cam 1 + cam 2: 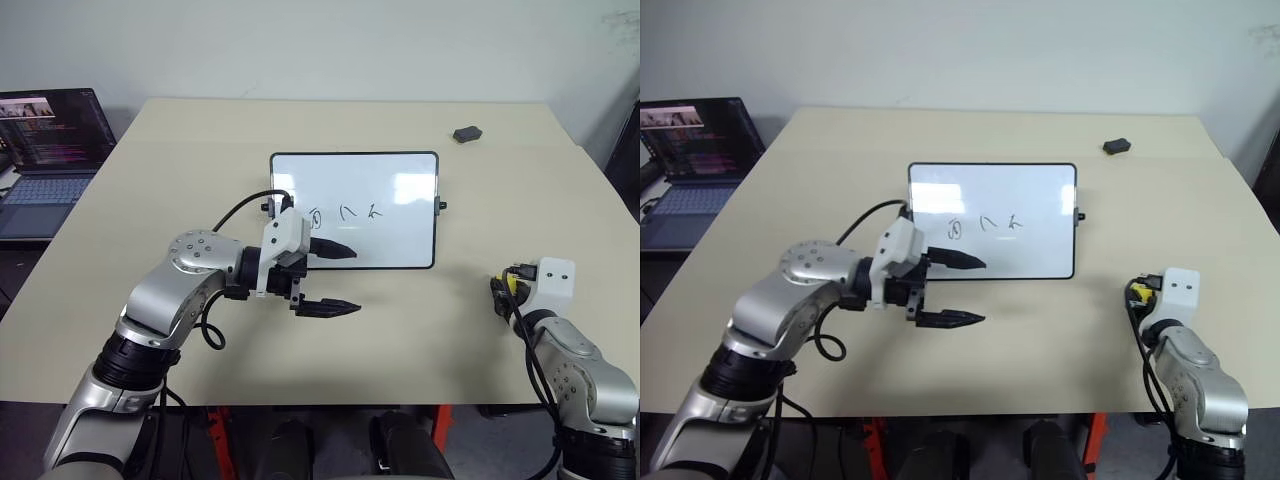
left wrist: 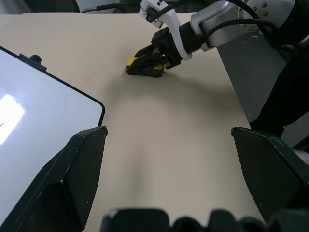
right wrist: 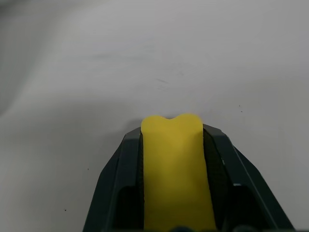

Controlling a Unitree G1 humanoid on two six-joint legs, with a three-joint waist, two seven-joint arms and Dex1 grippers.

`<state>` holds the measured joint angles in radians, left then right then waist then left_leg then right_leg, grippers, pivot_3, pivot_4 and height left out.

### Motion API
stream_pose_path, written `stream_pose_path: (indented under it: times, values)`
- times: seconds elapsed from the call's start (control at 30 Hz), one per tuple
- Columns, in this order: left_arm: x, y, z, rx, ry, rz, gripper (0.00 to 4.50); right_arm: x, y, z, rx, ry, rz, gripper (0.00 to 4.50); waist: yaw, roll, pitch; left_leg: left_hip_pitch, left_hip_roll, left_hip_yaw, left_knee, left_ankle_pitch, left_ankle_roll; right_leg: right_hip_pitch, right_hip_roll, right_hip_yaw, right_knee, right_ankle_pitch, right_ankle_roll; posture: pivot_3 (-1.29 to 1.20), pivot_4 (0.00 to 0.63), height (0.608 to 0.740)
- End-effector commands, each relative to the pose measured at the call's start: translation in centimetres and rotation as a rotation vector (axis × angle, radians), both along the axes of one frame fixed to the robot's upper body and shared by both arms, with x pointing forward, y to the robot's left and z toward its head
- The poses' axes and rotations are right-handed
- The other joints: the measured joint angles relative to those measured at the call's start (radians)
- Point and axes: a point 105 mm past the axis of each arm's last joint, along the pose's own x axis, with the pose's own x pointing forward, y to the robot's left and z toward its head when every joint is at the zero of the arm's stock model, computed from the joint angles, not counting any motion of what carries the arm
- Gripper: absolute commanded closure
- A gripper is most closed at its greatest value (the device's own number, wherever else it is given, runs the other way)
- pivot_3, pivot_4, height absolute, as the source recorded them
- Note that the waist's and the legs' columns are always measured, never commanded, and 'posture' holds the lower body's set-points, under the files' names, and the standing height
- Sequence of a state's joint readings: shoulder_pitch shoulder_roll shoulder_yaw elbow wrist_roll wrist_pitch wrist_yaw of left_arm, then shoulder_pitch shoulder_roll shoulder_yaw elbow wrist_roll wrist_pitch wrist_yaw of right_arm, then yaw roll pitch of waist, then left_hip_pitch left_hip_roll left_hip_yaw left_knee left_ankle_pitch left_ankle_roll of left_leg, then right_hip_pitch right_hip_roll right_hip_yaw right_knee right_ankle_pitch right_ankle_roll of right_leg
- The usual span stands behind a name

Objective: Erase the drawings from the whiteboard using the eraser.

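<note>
a: where is the small yellow foam eraser block with its black layer (image 2: 145, 67)?

b: pinched in my right gripper (image 2: 150, 62), whose two black fingers are closed on its sides – the yellow foam bulges between them, low over the beige tabletop (image 1: 400, 330) at my right.

a: and the glossy white rectangular whiteboard with the thin black frame (image 1: 400, 245)?

b: ahead and to the left of those fingers, well apart, its long axis running left to right. the three small black marker drawings (image 1: 345, 213) sit in a short row along that axis, near the middle.

a: the other arm?

b: my left gripper (image 1: 332, 278) is nearer, hovering at the board's near left corner with fingers spread wide, holding nothing – but the eraser is on the right.
</note>
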<state>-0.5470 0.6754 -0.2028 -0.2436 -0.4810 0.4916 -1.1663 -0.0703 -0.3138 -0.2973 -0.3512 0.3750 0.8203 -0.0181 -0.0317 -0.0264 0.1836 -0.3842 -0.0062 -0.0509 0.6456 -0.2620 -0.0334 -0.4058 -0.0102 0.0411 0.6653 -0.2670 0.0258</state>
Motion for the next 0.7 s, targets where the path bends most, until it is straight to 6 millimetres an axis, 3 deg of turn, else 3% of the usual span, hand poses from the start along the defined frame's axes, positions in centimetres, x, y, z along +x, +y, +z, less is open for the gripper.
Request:
stream_pose_path:
  times: [0.03, 0.13, 0.3, 0.57, 0.7]
  values:
    - [0.9, 1.4, 0.8, -0.006, -0.041, 0.099, 0.0, 0.3, -0.1, 1.8, -0.011, -0.078, 0.012, 3.24, -0.001, 0.0, 0.0, 0.0, 0.0, 0.0, 0.0, 0.0, 0.0, 0.0, 0.0, 0.0, 0.0, 0.0, 0.0, 0.0, 0.15, 0.74]
    - [2.7, 3.0, 0.8, -0.017, -0.039, 0.291, 0.0, 0.5, 1.0, 3.6, -0.038, -0.173, 0.077, 3.24, -0.001, 0.0, 0.0, 0.0, 0.0, 0.0, 0.0, 0.0, 0.0, 0.0, 0.0, 0.0, 0.0, 0.0, 0.0, 0.0, 0.15, 0.74]
    - [3.5, 4.8, 0.7, -0.05, -0.024, 0.512, 0.0, 0.6, 3.3, 6.2, -0.111, -0.327, 0.188, 3.24, 0.0, 0.0, 0.0, 0.0, 0.001, -0.001, 0.0, 0.0, 0.0, 0.0, 0.0, 0.0, 0.0, 0.0, 0.0, 0.0, 0.15, 0.74]
    - [3.9, 6.3, 0.4, -0.01, -0.045, 0.679, 0.0, 2.7, 8.2, 10.2, -0.243, -0.533, 0.408, 3.24, 0.0, 0.0, 0.0, 0.002, 0.0, 0.0, 0.001, 0.0, 0.0, 0.0, -0.004, 0.0, 0.002, 0.0, 0.0, 0.0, 0.15, 0.74]
    - [4.6, 9.1, 0.7, -0.012, -0.061, 0.86, 0.0, 3.4, 12.9, 12.3, -0.262, -0.644, 0.591, 3.24, -0.004, 0.0, 0.0, 0.002, 0.0, -0.001, 0.001, 0.0, 0.0, 0.0, -0.004, -0.001, 0.002, 0.001, 0.0, 0.0, 0.15, 0.74]
